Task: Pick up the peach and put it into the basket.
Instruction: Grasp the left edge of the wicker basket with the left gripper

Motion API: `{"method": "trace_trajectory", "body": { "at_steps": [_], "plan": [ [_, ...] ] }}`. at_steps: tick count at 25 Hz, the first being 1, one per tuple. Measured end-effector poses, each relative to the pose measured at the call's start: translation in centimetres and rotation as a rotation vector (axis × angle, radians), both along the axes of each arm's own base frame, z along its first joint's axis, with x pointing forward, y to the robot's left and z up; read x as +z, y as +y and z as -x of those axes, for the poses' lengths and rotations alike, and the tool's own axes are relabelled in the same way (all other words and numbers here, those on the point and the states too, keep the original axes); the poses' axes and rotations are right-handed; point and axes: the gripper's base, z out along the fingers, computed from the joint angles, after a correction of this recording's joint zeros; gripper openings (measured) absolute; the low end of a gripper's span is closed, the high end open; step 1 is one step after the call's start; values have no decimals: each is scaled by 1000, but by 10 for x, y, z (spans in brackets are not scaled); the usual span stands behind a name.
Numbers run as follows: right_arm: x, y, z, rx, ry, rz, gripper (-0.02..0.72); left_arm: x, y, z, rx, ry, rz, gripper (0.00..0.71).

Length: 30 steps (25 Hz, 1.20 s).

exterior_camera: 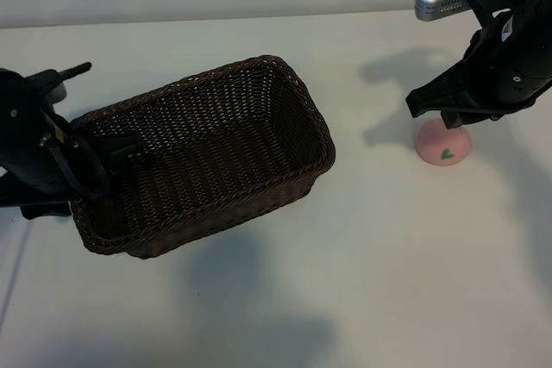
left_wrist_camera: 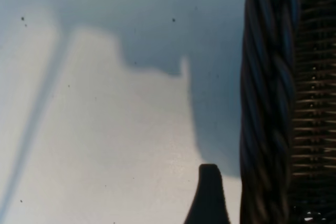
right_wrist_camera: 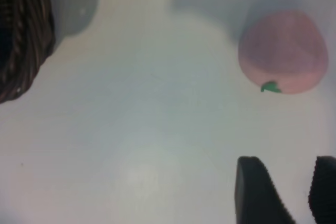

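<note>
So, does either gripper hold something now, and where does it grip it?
Nothing is held. The right gripper is open, short of the peach on the table. The left gripper is open at the basket rim.

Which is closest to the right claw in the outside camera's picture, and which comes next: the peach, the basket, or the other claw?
From the right claw:
1. The peach, on the table just under it, not gripped.
2. The basket, mid-table, toward the left.
3. The left claw, farthest, at the basket's far left end, straddling its rim.
</note>
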Motion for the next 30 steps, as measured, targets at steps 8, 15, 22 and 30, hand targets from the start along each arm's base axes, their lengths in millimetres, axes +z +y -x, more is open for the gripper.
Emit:
{"method": "trace_trajectory", "body": {
  "at_steps": [8, 15, 22, 30],
  "plan": [
    [-1, 0, 2, 1, 19, 6, 294, -16, -2, -6, -1, 37, -7, 588],
    [-1, -1, 2, 1, 22, 6, 295, -32, -5, -13, -14, 44, -6, 588],
    [-1, -1, 2, 1, 22, 6, 296, -36, 0, -20, 3, 6, 10, 584],
    [-1, -1, 2, 1, 22, 6, 296, -42, 4, -21, 0, 28, 1, 472]
  ]
}}
